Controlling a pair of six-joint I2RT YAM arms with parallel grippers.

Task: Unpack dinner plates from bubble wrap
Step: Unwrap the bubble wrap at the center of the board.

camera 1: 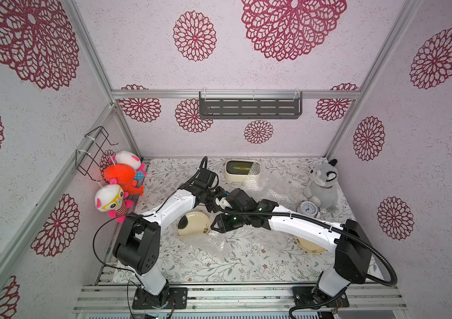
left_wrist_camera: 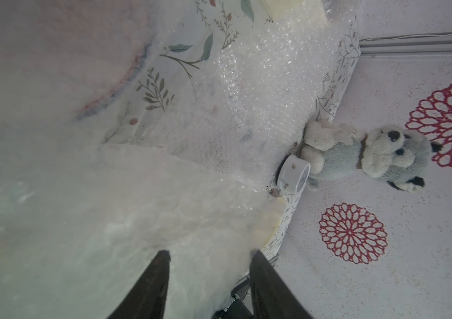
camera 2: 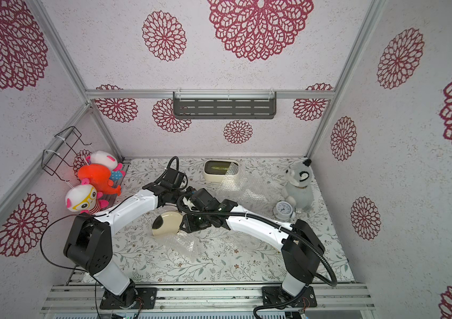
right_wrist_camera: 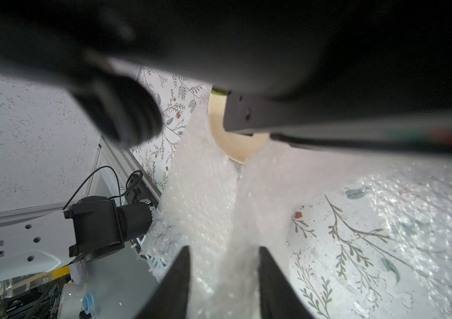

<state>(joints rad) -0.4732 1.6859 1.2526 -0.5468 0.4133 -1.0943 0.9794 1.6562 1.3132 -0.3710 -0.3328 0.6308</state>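
Cream plate (camera 1: 197,227) lies flat — face up (round).

a table (camera 1: 247,265) with a leaf-and-flower print cover carries everything. a cream plate (camera 1: 197,225) lies left of centre, and a crumpled sheet of wrap (camera 1: 213,245) touches its near edge. another plate (camera 1: 311,244) lies near right, mostly hidden. a bigger wrap sheet (camera 1: 269,187) spreads right of centre toward the far side, its far corner up against a cream box (camera 1: 242,169) at the far edge. a grey plush (camera 1: 321,185) sits far right, with a white clock (camera 1: 308,207) just beside it on the near side.
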